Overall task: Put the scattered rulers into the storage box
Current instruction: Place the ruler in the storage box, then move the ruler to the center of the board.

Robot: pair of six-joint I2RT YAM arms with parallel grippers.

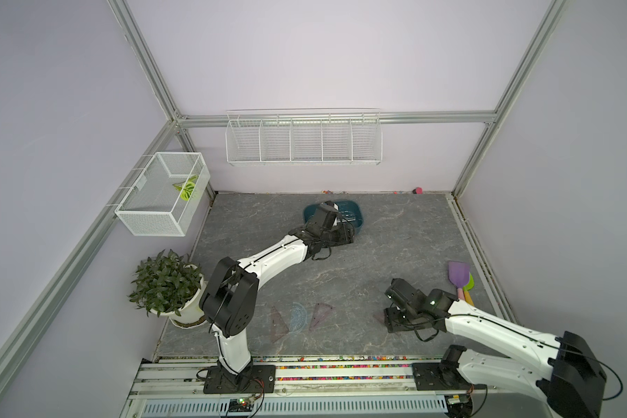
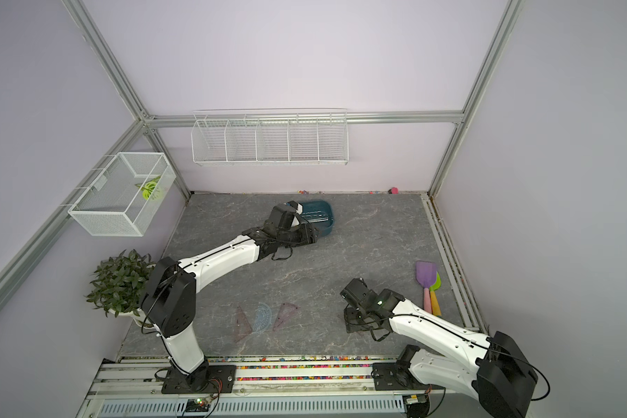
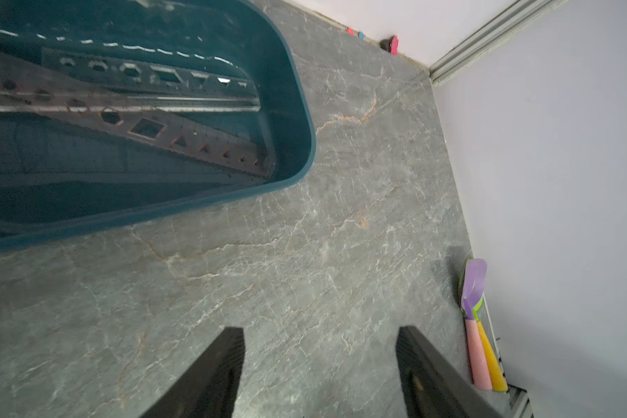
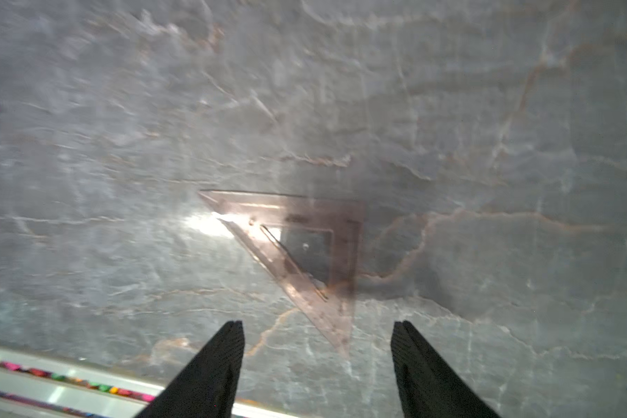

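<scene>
Near counter (image 1: 341,289) front edge: brown triangle (image 4: 344,246) lies flat, probably light, stiff, slick; lift by corner; right claw (image 4: 317,322), left claw (image 3: 321,329) apart, empty.

My left arm (image 1: 276,253) covers the left part of the box (image 1: 359,213) in both top views. My right arm (image 1: 485,325) hides most of a triangle (image 1: 379,317). My right wrist view is blurred.
</scene>
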